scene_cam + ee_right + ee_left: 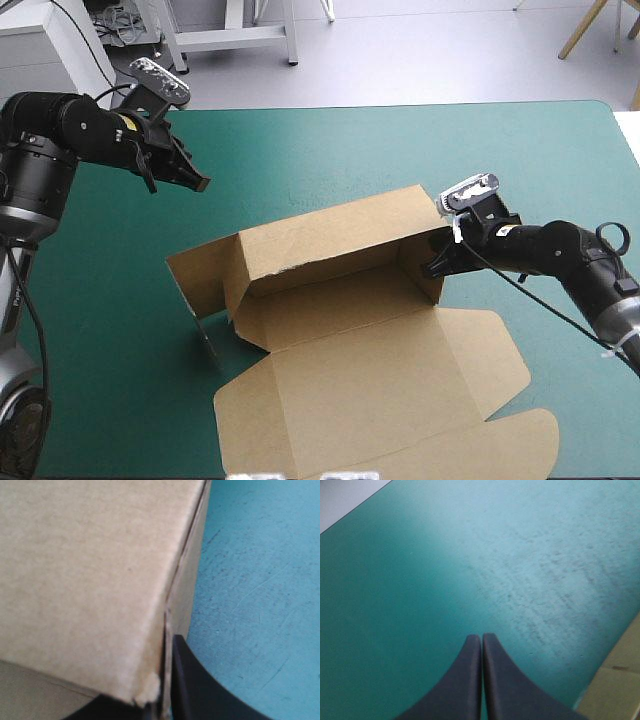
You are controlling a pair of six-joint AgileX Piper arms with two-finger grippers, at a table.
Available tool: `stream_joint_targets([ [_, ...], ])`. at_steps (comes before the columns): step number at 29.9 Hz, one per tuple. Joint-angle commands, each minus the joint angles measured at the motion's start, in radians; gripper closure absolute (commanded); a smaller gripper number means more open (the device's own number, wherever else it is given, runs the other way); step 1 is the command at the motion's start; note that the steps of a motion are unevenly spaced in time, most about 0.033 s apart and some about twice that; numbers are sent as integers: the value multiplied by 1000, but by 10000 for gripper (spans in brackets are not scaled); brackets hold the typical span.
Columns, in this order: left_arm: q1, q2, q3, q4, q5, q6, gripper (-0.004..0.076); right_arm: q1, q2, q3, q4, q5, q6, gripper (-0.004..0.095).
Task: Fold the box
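"On the teal-green surface (400, 150), where does the brown box (340, 300) stand?" asks the desk editor.

"Near the middle, half-built," the photographer replies. "Its back wall (330, 235) is raised, the lid (400, 400) lies flat toward the near edge, and the left end flap (200, 275) splays outward. The right pincer (434, 267) is clamped on the right end wall (425, 262), with the board pinched between its black fingers. The left pincer (198, 183) hangs above the far-left part of the surface, closed on nothing and well apart from the box."

"So what could go wrong from here?"

"Only one end is held. Nothing pins the other end, so in my judgement a push or pull on that wall could swing or drag the whole light sheet across the cover instead of creasing it. The right wrist view shows the pinch sitting close to the wall's edge. From there the board might slip free, or buckle away from its score line. The left end flap has no support, and if it falls outward the back wall could sag with it. The left pincer could also knock that flap flat if it comes in closed rather than catching it."
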Motion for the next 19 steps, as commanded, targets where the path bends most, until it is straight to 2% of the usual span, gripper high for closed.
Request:
stream_joint_targets([
  [1,2,-44,-31,118,38,-66,734,1,-29,-73,-74,-27,100,927],
  [4,2,-44,-31,156,43,-97,734,1,-29,-135,-197,24,222,927],
  [9,2,-44,-31,149,39,-97,734,1,-25,-243,-370,177,446,927],
  [13,2,-44,-31,145,19,-97,734,1,13,-302,-431,268,494,927],
  [19,2,-44,-31,115,19,-92,734,1,150,-364,-430,279,496,927],
])
